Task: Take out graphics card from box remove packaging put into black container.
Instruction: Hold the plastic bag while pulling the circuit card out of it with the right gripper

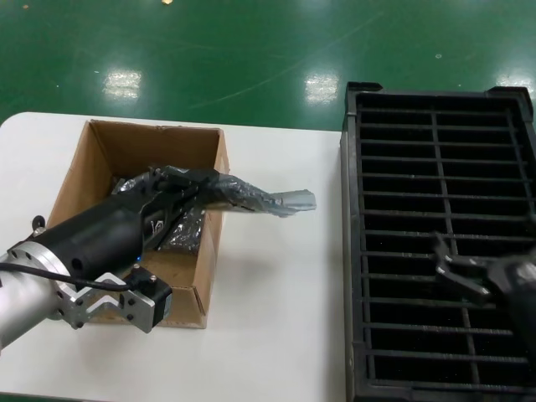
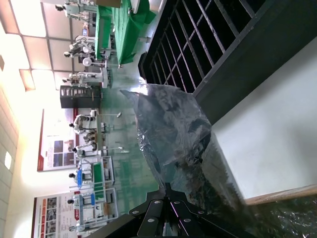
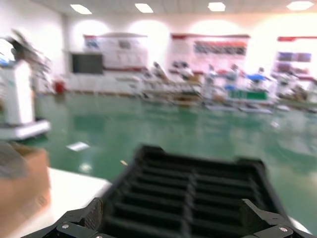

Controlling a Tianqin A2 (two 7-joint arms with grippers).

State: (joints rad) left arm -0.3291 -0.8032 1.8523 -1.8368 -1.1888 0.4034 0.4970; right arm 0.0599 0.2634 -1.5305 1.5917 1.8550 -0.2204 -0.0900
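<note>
From the head camera, the left gripper (image 1: 186, 186) reaches over the brown cardboard box (image 1: 100, 159) on the white table (image 1: 276, 276), its fingers clamped on the grey-blue anti-static bag (image 1: 251, 198). The bag sticks out past the box's right wall, above the table. More crinkled plastic lies inside the box. The card itself cannot be made out. The right gripper (image 1: 452, 270) hovers over the black slotted crate (image 1: 435, 159), fingers apart.

In the left wrist view, the bag (image 2: 173, 144) juts from the fingers (image 2: 158, 210), with the crate (image 2: 208, 49) beyond it.

In the right wrist view, spread fingers (image 3: 74, 225) frame the crate (image 3: 188, 188); the box (image 3: 25, 183) sits to one side.
</note>
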